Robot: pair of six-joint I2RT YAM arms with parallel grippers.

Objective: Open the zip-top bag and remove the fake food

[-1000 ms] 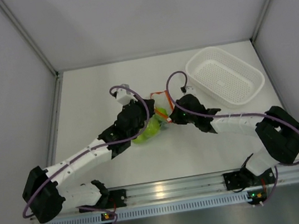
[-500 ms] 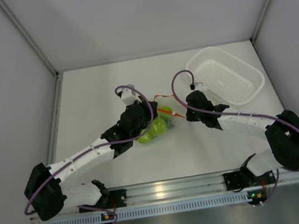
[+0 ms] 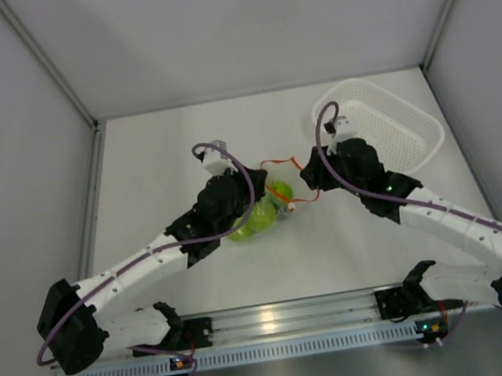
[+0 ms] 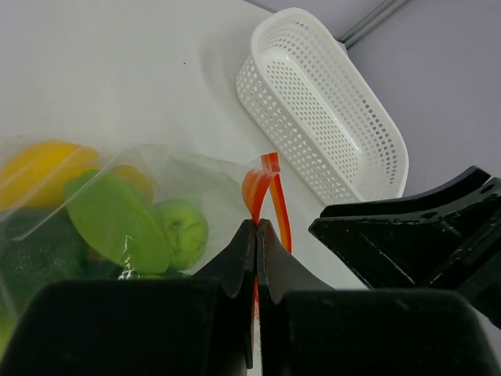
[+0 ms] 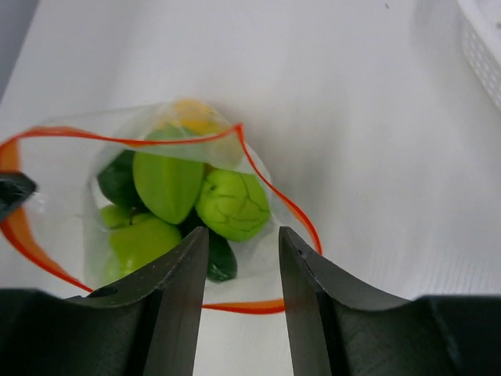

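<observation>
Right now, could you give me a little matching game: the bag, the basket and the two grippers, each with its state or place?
1 zip-top bag
2 white basket
3 left gripper
4 right gripper

A open, gripping nothing
B far right of the table
C mouth open, fake food inside
D shut on the orange-red zip strip

Pairs: 1-C, 2-B, 3-D, 4-A

light: bright, even, diffuse | shadows: faint, soft beside basket | glare: bright patch on rail | focus: near fingers blurred
</observation>
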